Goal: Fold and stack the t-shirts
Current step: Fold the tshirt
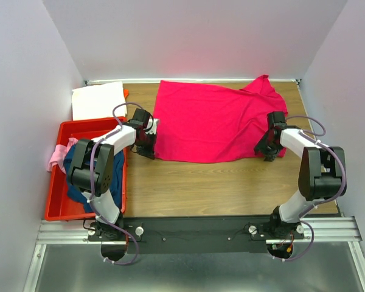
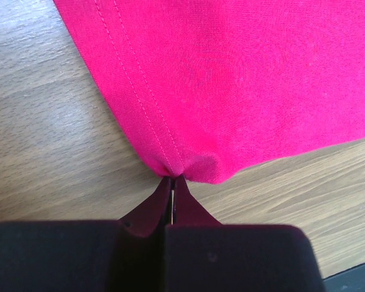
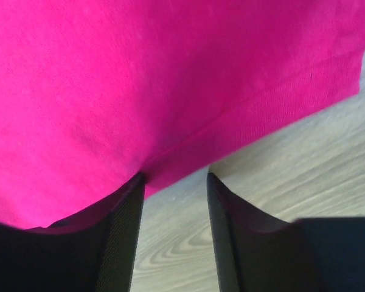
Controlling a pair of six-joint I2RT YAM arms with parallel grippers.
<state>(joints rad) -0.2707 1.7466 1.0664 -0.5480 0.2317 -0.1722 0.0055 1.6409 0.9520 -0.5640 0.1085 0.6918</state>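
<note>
The magenta-pink t-shirt [image 1: 213,121] lies spread on the wooden table. My left gripper [image 1: 153,151] is shut on its near-left corner; in the left wrist view the fingertips [image 2: 172,177] pinch the hemmed corner of the shirt [image 2: 231,79]. My right gripper [image 1: 267,152] is open at the shirt's near-right hem. In the right wrist view [image 3: 173,179] the hem of the shirt [image 3: 140,79] lies at the fingertips and under the left finger. A white t-shirt [image 1: 97,100] lies folded at the back left. The navy t-shirt [image 1: 76,182] and pale pink t-shirt [image 1: 56,155] sit in the bin.
The red plastic bin [image 1: 88,125] stands at the left edge of the table, under my left arm. A small orange object [image 1: 126,93] lies by the white shirt. White walls close in the table at the back and both sides. Bare wood [image 1: 219,185] lies in front of the shirt.
</note>
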